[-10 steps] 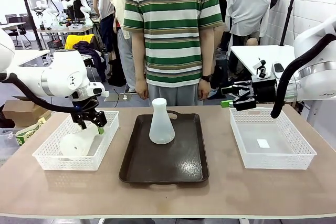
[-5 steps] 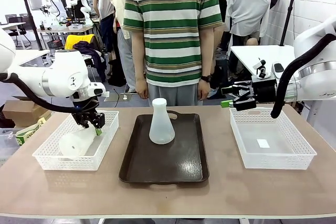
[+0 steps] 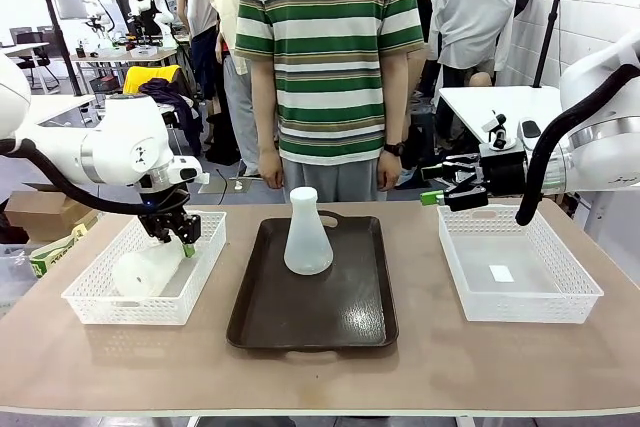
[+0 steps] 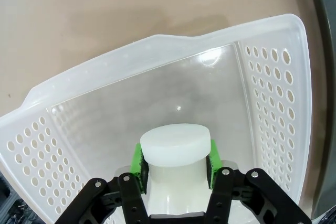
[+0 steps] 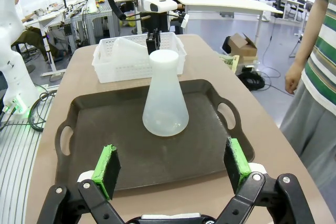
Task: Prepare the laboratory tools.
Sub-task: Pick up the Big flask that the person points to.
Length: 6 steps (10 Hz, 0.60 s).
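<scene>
We see a dark brown rectangular plastic tray (image 3: 330,322) with cut-out handles at the middle of the tan desk (image 3: 420,377). White perforated plastic baskets sit to either side, one left (image 3: 90,305), one right (image 3: 520,302). A person in a green-striped T-shirt (image 3: 330,47) stands behind the desk.

Tan table (image 3: 420,367): brown tray (image 3: 330,317) center, white baskets L (image 3: 90,305) & R (image 3: 560,302).

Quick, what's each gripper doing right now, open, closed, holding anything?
Left gripper: closed on the neck of the flask lying in the left basket.
Right gripper: open, fingers wide apart, holding nothing.
</scene>
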Tool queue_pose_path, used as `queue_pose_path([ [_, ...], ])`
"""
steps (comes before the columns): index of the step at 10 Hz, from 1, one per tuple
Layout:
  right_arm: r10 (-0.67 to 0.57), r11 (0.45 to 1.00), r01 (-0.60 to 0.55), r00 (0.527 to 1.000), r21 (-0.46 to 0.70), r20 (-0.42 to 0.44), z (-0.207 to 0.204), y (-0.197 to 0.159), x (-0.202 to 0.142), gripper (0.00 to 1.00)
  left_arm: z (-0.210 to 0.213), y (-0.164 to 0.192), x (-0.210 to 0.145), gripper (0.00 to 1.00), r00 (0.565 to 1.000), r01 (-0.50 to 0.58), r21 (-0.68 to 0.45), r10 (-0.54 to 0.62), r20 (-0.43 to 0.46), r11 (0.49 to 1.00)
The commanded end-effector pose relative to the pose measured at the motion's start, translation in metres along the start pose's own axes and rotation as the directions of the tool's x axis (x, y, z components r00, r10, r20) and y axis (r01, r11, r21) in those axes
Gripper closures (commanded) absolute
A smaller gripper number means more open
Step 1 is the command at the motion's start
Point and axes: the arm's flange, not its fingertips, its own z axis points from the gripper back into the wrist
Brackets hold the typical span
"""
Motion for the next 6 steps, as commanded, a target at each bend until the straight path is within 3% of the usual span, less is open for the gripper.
queue_pose_path([
  [1,-0.006,1.0,0.006,1.0,0.0,-0.011,0.0008,0.0005,-0.0004,0.0,-0.0005,0.0002,-0.0004,1.0,1.0,0.002,0.0,-0.002,-0.006,1.0],
  [6,-0.006,1.0,0.006,1.0,0.0,-0.011,0.0008,0.0005,-0.0004,0.0,-0.0005,0.0002,-0.0004,1.0,1.0,0.002,0.0,-0.002,-0.006,1.0],
])
